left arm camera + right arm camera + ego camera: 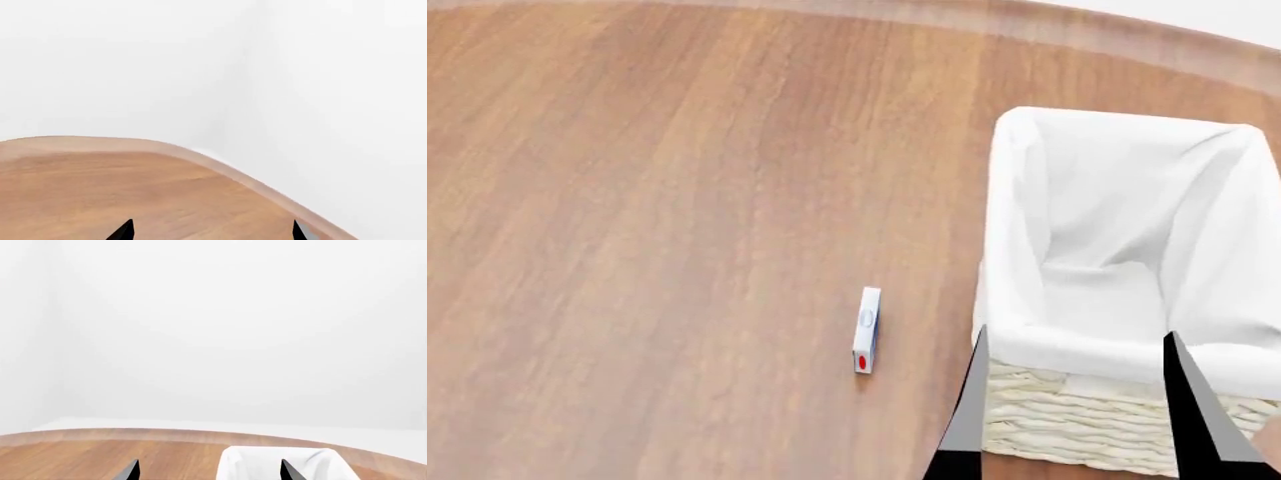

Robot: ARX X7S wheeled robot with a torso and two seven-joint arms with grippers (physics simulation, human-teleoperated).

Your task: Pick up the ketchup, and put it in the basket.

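The orange-red ketchup bottle shows in no view. The cream wicker basket with white liner sits at the wooden worktop's right edge. The right claw hangs released and empty before it, the left claw likewise spread; a small white box lies nearby.

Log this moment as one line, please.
ketchup: not in view | basket: no bottle visible inside | right end effector: open, near basket | left end effector: open, above table

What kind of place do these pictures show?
Probably a bare simulated test room, not a real home: a round-edged wooden table before plain white walls, holding only a cloth-lined wicker basket and a small white box.
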